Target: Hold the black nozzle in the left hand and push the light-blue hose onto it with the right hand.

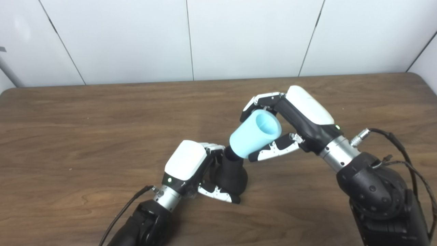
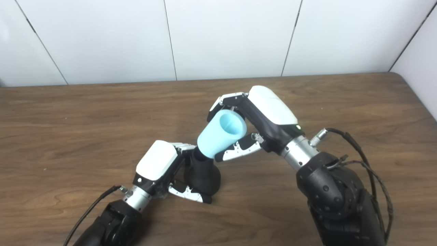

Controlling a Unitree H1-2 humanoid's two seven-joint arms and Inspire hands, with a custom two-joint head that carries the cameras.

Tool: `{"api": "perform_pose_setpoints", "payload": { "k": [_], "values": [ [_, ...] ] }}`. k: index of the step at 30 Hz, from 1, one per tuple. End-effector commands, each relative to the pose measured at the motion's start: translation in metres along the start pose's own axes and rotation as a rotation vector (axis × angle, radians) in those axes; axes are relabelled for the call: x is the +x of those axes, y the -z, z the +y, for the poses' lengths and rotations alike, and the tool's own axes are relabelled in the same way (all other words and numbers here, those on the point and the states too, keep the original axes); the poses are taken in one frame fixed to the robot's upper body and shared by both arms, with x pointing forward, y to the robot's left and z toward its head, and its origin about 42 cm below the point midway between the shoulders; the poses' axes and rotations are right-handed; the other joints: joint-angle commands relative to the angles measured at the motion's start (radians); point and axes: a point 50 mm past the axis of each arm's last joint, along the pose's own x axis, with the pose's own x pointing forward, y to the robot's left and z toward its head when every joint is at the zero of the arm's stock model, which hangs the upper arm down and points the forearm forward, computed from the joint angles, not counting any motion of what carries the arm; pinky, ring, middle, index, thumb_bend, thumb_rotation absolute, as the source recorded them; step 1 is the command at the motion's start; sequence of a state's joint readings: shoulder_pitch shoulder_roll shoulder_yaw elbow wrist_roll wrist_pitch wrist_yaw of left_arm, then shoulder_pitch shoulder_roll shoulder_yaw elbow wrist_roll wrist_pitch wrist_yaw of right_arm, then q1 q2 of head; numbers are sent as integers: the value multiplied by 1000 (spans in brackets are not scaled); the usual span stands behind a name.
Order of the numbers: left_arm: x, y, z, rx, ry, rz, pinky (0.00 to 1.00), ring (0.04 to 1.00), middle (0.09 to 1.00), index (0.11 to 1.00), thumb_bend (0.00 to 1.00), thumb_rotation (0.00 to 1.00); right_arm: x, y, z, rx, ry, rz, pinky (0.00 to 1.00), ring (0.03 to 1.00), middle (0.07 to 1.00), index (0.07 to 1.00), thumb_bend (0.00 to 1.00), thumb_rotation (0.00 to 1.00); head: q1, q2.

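The black nozzle (image 1: 233,173) stands on the brown table (image 1: 85,130), wide base down and narrow neck up. My left hand (image 1: 193,167) is shut on its base from the left, thumb across the front. The light-blue hose (image 1: 255,134), a short tapered tube, is tilted with its open wide end facing up and right. Its narrow end sits over the nozzle's neck. My right hand (image 1: 293,119) is shut on the hose from the right, fingers over its far side and thumb under it. How far the neck goes into the hose is hidden.
White wall panels (image 1: 239,37) rise behind the table's far edge. A black cable (image 1: 406,160) loops off my right forearm near the right edge of the view. Bare wood lies to the left and behind the hands.
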State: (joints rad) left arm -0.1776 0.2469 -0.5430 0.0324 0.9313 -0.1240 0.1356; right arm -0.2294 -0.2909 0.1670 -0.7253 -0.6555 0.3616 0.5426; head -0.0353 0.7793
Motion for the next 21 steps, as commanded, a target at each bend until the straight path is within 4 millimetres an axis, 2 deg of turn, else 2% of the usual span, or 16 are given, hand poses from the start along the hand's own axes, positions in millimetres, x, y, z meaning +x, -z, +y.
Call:
{"api": "perform_pose_setpoints", "payload": {
  "k": [1,21],
  "values": [
    [-48,13,-53,-24,308,139,422,507,516,463,477,0,2,-6,-5,-22,43,-52,340,372,493,532,494,0,-3,1],
    [-48,10,-55,-26,308,146,404,505,521,463,476,0,2,-4,3,-12,7,-78,312,380,501,524,493,0,4,3]
  ]
}}
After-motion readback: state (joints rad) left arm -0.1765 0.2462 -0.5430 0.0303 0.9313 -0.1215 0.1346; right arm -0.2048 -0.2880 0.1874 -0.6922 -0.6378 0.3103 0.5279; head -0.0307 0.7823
